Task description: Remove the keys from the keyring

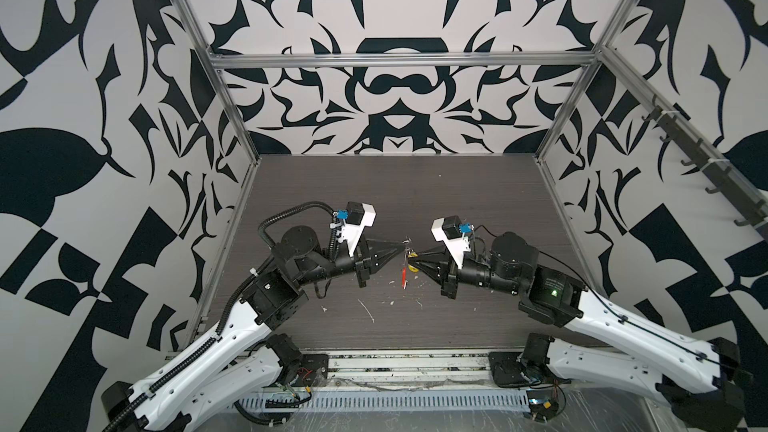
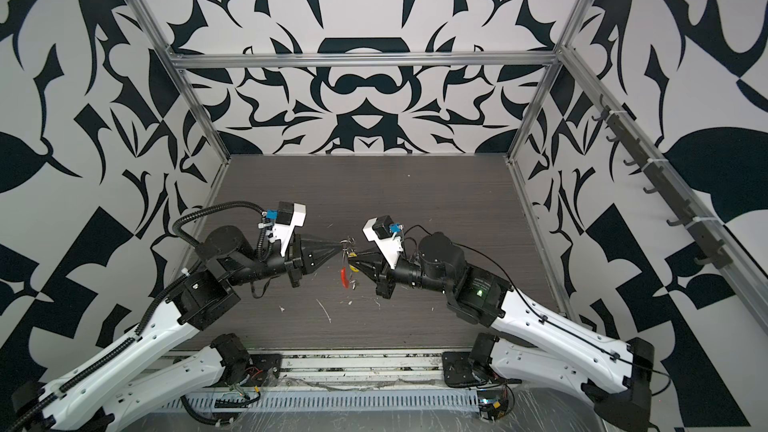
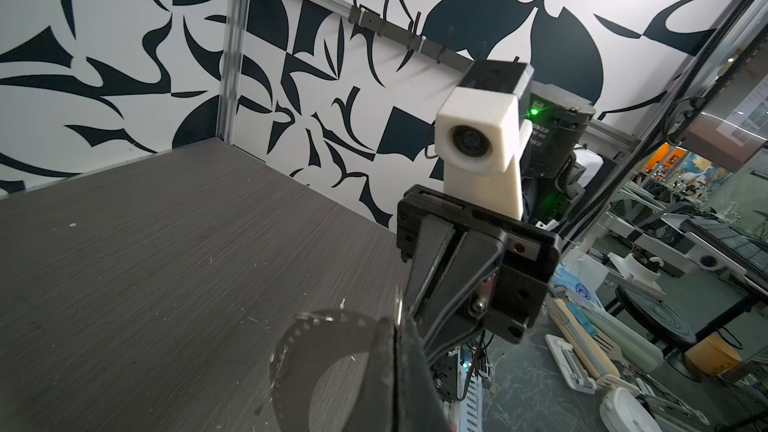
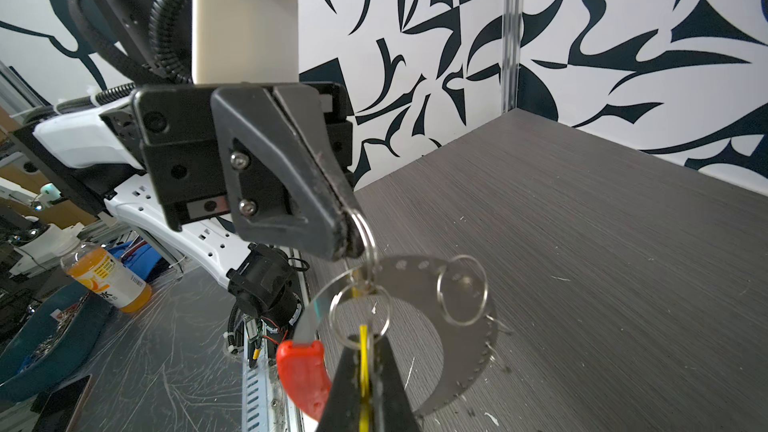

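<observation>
A: Dark counter (image 1: 457,201), patterned walls. Where's the keyring (image 4: 469,351)?
B: Hanging above it: left claw (image 4: 349,238) pinches its small ring (image 4: 365,224), right claw (image 4: 365,361) clamps the yellow key tag (image 4: 364,338).

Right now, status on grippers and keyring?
Left gripper shut on a small split ring. Right gripper shut on the yellow key tag. Keyring hangs between them above the table, keys not yet off. Nothing in the way.
</observation>
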Motion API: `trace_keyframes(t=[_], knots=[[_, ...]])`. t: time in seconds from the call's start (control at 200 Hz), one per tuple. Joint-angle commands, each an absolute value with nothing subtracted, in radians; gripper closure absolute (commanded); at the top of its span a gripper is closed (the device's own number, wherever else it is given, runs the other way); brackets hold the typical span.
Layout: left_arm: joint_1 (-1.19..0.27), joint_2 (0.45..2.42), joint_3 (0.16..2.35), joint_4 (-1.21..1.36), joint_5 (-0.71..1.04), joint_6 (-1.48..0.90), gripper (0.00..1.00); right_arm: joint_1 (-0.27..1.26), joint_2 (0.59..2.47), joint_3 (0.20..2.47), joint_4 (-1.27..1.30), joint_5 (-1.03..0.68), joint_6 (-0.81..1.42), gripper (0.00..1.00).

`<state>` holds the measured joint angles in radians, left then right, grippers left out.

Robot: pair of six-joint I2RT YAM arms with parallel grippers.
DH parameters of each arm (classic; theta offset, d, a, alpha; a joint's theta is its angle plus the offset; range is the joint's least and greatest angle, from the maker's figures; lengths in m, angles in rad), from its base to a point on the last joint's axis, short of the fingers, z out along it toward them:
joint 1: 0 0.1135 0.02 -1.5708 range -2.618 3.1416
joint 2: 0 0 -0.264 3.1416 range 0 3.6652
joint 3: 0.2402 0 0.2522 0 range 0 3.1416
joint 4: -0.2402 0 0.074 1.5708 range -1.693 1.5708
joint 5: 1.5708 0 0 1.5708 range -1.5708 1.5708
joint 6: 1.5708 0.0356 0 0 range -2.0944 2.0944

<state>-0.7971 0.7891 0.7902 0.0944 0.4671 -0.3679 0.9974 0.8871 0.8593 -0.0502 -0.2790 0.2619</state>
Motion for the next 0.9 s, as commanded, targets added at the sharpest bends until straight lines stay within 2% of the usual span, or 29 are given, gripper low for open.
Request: trace_keyframes(t=[0.0,0.58,0.9], knots=[[-0.794,0.764,0.783,0.137,0.402,-0.357,1.0,1.0,0.887,0.896,-0.064,-0.273,0.311,1.0],[-0.795,0.765,0.754,0.177,0.369,-0.359,1.0,1.006,0.939,0.853,0.122,-0.375,0.482,1.0],[-0.795,0.749,0.747,0.152,0.321,-0.351,1.0,1.007,0.91,0.842,0.161,-0.372,0.565,1.0]])
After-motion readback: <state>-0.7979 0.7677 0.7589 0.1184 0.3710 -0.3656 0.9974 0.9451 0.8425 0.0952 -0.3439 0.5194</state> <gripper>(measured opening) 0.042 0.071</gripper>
